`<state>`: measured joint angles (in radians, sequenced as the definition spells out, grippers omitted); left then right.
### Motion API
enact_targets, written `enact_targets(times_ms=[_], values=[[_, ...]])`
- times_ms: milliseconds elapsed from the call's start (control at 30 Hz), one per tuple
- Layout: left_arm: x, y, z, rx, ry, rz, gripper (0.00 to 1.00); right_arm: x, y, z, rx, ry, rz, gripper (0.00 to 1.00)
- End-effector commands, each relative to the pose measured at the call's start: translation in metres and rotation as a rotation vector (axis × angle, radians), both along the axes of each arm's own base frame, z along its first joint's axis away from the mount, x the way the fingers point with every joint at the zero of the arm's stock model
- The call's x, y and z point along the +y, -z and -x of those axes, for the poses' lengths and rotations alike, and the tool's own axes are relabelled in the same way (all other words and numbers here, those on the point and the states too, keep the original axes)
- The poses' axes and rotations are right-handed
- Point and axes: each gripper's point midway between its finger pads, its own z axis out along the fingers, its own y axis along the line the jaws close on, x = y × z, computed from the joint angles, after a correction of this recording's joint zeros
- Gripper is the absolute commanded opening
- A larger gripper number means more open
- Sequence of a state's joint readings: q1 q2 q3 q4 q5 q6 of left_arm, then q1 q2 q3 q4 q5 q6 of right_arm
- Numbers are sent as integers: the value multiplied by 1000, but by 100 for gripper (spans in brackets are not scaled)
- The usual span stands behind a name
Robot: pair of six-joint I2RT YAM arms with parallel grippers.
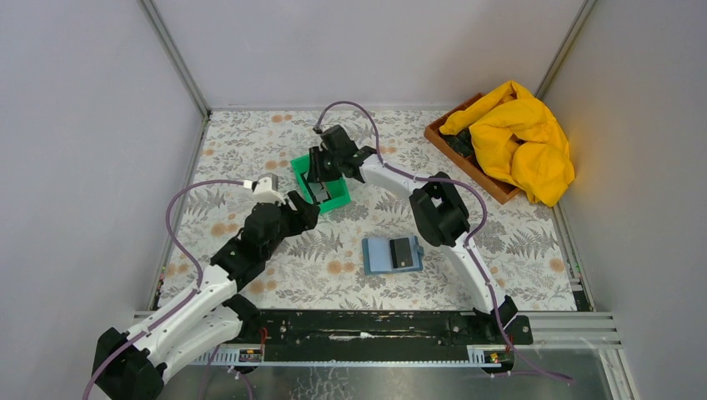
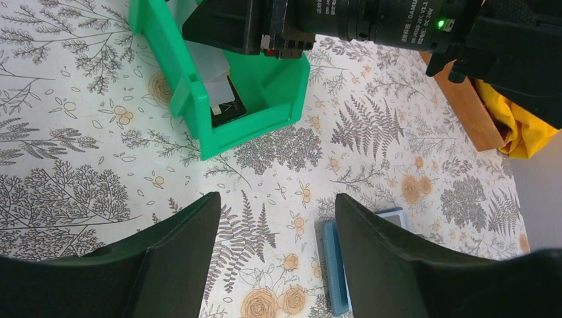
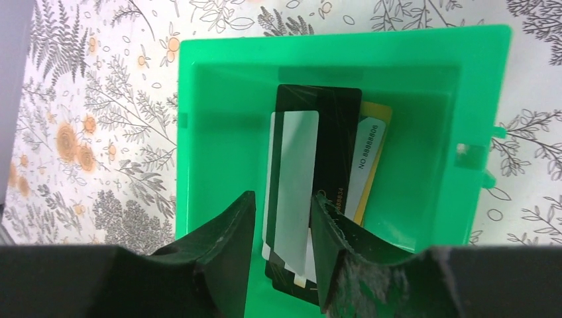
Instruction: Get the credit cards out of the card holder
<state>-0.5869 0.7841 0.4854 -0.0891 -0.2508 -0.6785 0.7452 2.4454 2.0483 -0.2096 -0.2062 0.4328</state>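
The steel-blue card holder (image 1: 379, 255) lies open on the table with one dark credit card (image 1: 404, 252) on its right panel. Its edge shows in the left wrist view (image 2: 333, 265). Other credit cards lie in the green tray (image 3: 331, 46): a black one (image 3: 335, 132), a grey-and-white one (image 3: 295, 172) on top, and a yellow one (image 3: 376, 156). My right gripper (image 3: 281, 212) hangs open just above these cards, touching none; it is over the tray (image 1: 338, 202) in the top view (image 1: 323, 171). My left gripper (image 2: 277, 218) is open and empty over the table, left of the holder.
A wooden box (image 1: 467, 162) with a yellow cloth (image 1: 521, 137) stands at the back right. The green tray (image 2: 192, 112) sits just beyond my left gripper (image 1: 302, 210). Grey walls close in the table on three sides.
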Motion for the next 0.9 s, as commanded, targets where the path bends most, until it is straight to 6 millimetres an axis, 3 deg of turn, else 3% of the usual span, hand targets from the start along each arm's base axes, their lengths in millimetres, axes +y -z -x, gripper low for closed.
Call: enact_targets(times_ms=[0,133,400,467,500,600,667,767,867], values=[[-2,2,-2,-1,12,3,71,-5,-61,-12,-142,21,-8,44],[-3,2,-2,0,16,3,71,-15,-85,-11,-206,36,-4,44],[-6,4,-1,4,27,9,71,-18,-129,5,-279,13,-44,44],[-7,2,-2,-1,34,15,71,-24,-135,9,-287,28,-48,44],[-10,1,-2,-7,44,19,71,-31,-148,12,-311,43,-60,44],[-26,1,-5,-10,114,39,74,-62,-156,22,-351,101,-49,43],[-43,2,-5,6,187,55,78,-94,-146,32,-348,152,-21,39],[-74,-2,0,-14,282,76,79,-148,-154,38,-330,278,-67,19],[-112,-7,15,-27,383,57,79,-195,-142,55,-331,353,-29,1]])
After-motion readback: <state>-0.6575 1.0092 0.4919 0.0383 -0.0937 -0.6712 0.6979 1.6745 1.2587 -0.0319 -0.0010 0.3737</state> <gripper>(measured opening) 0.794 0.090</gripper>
